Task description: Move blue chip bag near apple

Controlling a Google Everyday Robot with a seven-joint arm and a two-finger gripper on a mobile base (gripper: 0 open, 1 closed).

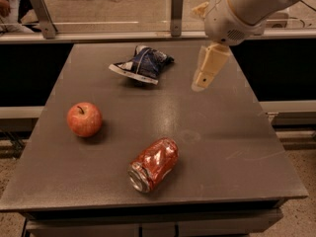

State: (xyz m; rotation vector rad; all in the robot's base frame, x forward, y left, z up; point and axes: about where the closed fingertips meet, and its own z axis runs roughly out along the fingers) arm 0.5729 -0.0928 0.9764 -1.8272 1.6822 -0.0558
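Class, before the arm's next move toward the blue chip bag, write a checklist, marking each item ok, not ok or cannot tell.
1. View of the blue chip bag unblocked: ok.
2. Is the gripper at the bag: not ok; it hangs apart from it, to its right in the view.
3. Bag held: not ok.
4. Room beside the apple on the table: ok.
5. Is the crushed red can off the line from bag to apple: ok; it lies nearer the front edge.
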